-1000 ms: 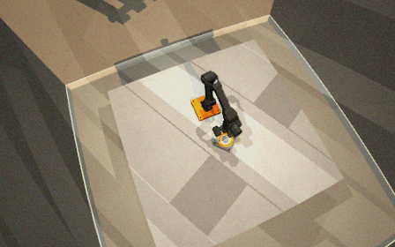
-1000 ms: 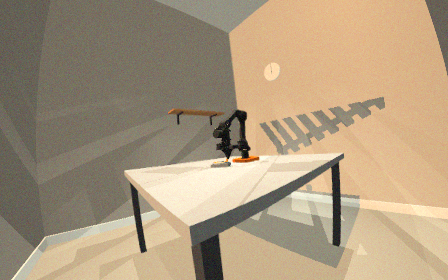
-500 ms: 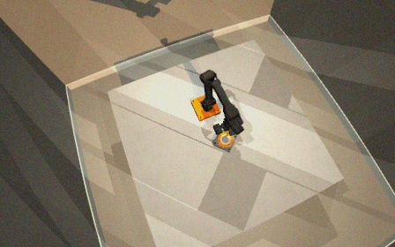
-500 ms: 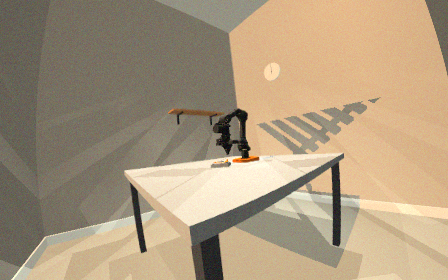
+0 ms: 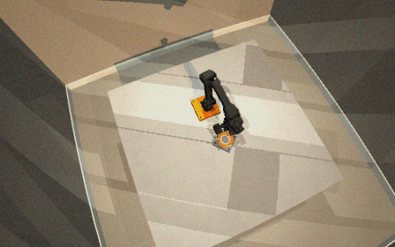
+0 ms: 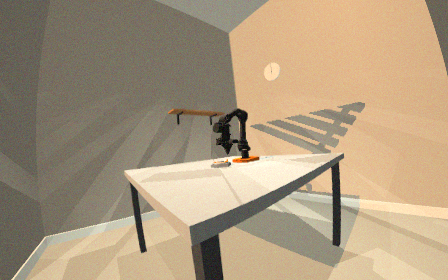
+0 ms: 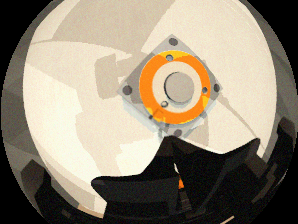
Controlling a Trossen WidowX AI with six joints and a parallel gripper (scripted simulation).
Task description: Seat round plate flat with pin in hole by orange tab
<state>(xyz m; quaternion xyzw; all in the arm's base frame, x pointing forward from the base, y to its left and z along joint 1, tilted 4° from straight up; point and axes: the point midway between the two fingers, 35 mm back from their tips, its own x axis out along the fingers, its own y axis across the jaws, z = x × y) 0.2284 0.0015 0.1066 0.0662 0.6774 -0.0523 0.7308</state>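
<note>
The round orange plate with a pale centre (image 5: 231,140) (image 7: 146,87) sits around the round grey post (image 5: 225,139) (image 7: 179,87) on the square grey base (image 7: 131,77). In the wrist view, the plate's tab (image 7: 158,118) points to the lower left, partly in shadow. The hole beside it (image 7: 165,104) has a lighter spot inside; I cannot tell whether that is the pin. Whether the plate lies fully flat is too small to tell. My gripper (image 6: 228,152) (image 7: 168,139) is shut and empty. Its tips hang above the base's near side, with a gap over the plate in the exterior view.
The arm's orange mounting plate (image 5: 199,113) (image 6: 247,160) stands close to the base on the pale table (image 5: 176,172) (image 6: 200,190). A wall shelf (image 6: 195,112) is far behind. Striped shadows cross the table.
</note>
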